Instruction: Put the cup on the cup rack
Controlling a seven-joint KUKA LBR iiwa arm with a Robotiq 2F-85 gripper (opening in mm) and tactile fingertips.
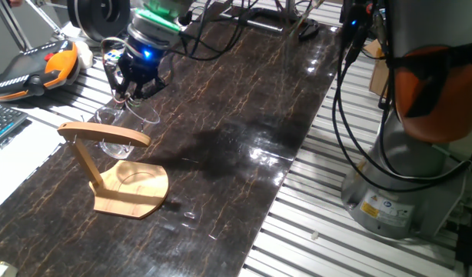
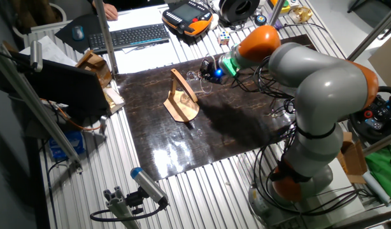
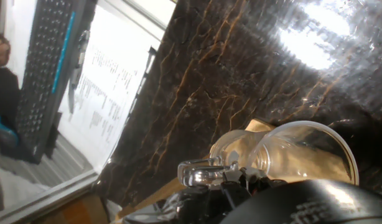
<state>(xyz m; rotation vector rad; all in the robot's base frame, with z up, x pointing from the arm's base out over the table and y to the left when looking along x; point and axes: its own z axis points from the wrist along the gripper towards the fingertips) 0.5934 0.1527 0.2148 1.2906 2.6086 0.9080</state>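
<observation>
Cup rack [image 1: 117, 173] stood on the dark marbled table [image 1: 244, 115], near-left of the gripper [image 1: 136, 83]. Gripper was clamped on the glass cup [image 1: 113, 127], which hung in the air tipped on its side, just beside the rack's curved top arm.

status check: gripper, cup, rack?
Gripper shut on cup, cup held off the table beside the cup rack. Not hung on the rack's arm yet. Nothing between them.
</observation>
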